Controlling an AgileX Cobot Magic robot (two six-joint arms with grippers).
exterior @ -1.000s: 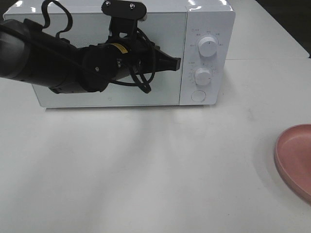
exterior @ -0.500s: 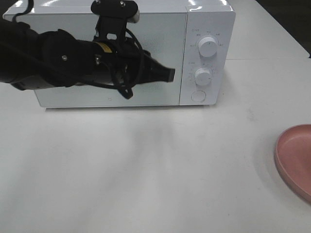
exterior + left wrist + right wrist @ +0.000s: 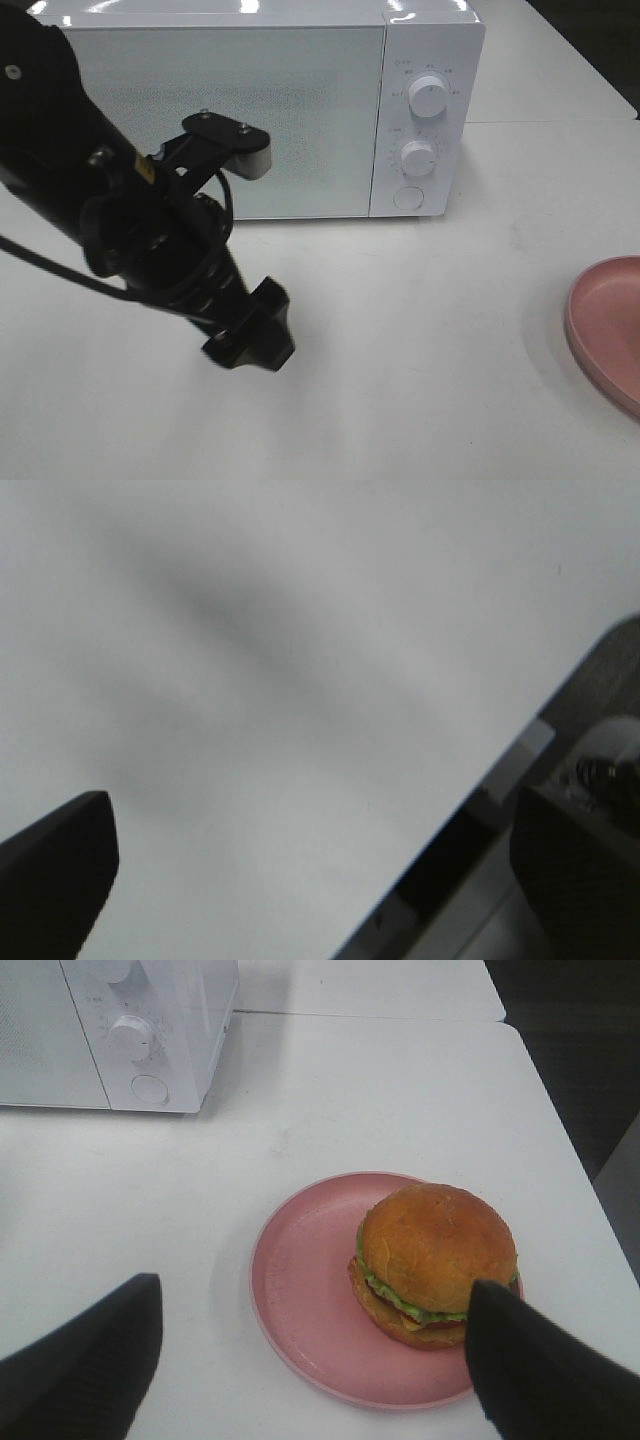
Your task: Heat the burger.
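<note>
The burger (image 3: 437, 1260), with its golden-brown bun, lettuce and cheese, sits on a round pink plate (image 3: 300, 1290) in the right wrist view. My right gripper (image 3: 310, 1370) is open and hovers above the plate, its dark fingers on either side of it and touching nothing. The burger is out of frame in the high view, where only the plate's edge (image 3: 610, 330) shows at the right. The white microwave (image 3: 300, 100) stands at the back with its door shut. My left gripper (image 3: 250, 335) is open and empty, pointing down over the bare table in front of the microwave.
The microwave has two knobs (image 3: 428, 97) and a round button (image 3: 408, 197) on its right panel; it also shows in the right wrist view (image 3: 150, 1020). The left wrist view shows the white table top (image 3: 300, 680).
My left arm has swung away from the microwave door, down and toward the front of the table. The door stays shut. The plate has not moved.
</note>
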